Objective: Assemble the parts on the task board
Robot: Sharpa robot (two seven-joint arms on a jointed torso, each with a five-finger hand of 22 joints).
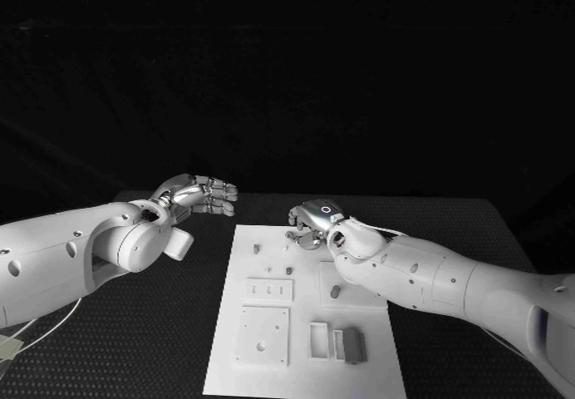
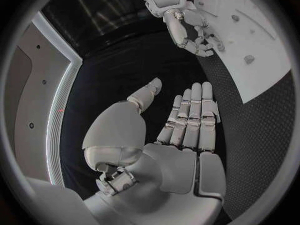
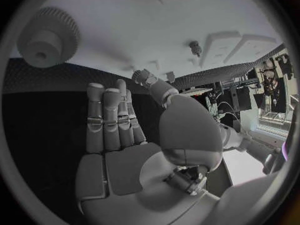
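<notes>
Black table (image 1: pixel 144 349), white task board (image 1: pixel 306 332) running near-to-far down the middle. Left hand (image 1: pixel 198 195) hovers over bare table just left of the board's far-left corner, fingers (image 2: pixel 190 117) straight and side by side, thumb apart, holding nothing. Right hand (image 1: pixel 314 223) sits at the board's far edge, right of centre; fingers (image 3: pixel 109 117) extended together, thumb angled off, nothing held. Grey parts on the board: gear (image 3: pixel 47 35) close by the right hand, a block (image 1: pixel 346 345) beside the near-right trays, a small peg (image 1: pixel 334 292) mid-board, small stud (image 3: pixel 195 47) beside raised plates.
</notes>
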